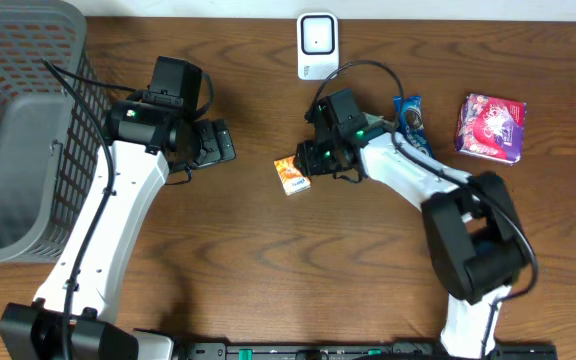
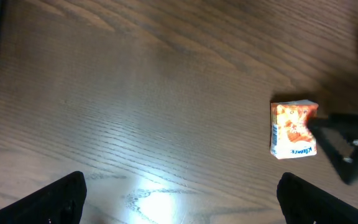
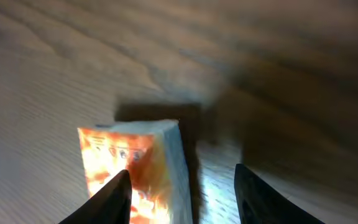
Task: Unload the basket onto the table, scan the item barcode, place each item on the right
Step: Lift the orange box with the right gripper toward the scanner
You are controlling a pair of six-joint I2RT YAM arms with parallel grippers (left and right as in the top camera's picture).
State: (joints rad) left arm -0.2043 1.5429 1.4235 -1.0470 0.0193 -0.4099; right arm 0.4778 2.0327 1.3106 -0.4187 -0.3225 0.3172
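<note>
Jaws of the right gripper (image 1: 311,160) stand parted above the worktop (image 1: 268,260) in the overhead view. The orange packet (image 1: 291,176) lies just at their 8 o'clock, long axis 11-to-5, with the scanner (image 1: 317,45) toward 12. The left gripper (image 1: 218,143), wide open, is farther off. Left wrist: packet at 2 o'clock, a right finger touching it. Right wrist: packet lies against one finger, apparently ungripped.

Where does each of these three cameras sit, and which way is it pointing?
Overhead: above the table, facing straight down; left arm and right arm show.
Left wrist: on the left arm, facing down at the table; its fingers show.
Right wrist: low over the packet; its fingers show.
Shared: all three see the packet.
</note>
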